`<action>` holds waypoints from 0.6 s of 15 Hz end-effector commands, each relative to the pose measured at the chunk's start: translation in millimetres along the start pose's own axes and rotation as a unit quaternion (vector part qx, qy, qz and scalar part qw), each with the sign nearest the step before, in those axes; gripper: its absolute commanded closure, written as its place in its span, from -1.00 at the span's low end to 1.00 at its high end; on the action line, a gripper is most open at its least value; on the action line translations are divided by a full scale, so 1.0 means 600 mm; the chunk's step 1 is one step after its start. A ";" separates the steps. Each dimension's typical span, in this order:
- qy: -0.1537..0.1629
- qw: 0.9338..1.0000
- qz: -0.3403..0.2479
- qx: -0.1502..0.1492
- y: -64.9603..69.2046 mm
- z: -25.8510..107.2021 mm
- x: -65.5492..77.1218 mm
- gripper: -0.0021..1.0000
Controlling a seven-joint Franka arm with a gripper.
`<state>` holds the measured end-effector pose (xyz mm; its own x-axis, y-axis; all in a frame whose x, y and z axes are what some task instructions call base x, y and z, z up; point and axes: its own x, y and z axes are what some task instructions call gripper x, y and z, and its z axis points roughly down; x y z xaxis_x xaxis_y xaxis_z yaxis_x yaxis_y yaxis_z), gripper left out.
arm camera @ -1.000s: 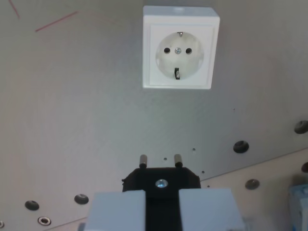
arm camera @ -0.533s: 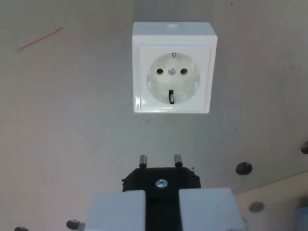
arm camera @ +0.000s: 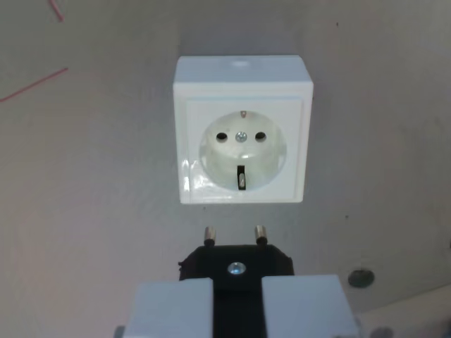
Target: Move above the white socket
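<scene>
- Gripper fills the bottom edge of the wrist view: two pale grey fingers, cut off by the lower frame, clamped together on a black plug.
- Only the front of the plug shows; its rear is hidden between and behind the fingers.
- Two metal pins stick out of the plug toward the top of the picture, side by side, with a small silver screw on the plug's face below them.
- White socket sits in the upper middle of the view, whole and unobstructed, on a plain grey surface.
- Its round recess holds two dark pin holes, a central screw and a dark earthing clip at the lower rim; a second clip at the upper rim is small and hard to make out.
- Pins lie just below the socket's lower edge in the picture, apart from it and not touching.
- Thin red lines cross the surface at upper left, running out of frame.
- Dark round hole shows at lower right; another at the bottom edge is mostly cut off.
</scene>
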<state>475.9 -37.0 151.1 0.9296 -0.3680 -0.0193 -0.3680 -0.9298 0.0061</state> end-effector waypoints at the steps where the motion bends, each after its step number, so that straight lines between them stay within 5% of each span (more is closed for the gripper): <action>1: 0.044 0.999 0.003 0.007 0.009 0.018 0.001 1.00; 9: 0.038 0.999 0.004 0.009 0.014 0.045 0.008 1.00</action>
<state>477.5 -42.6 129.1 0.9260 -0.3772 -0.0140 -0.3771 -0.9261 0.0080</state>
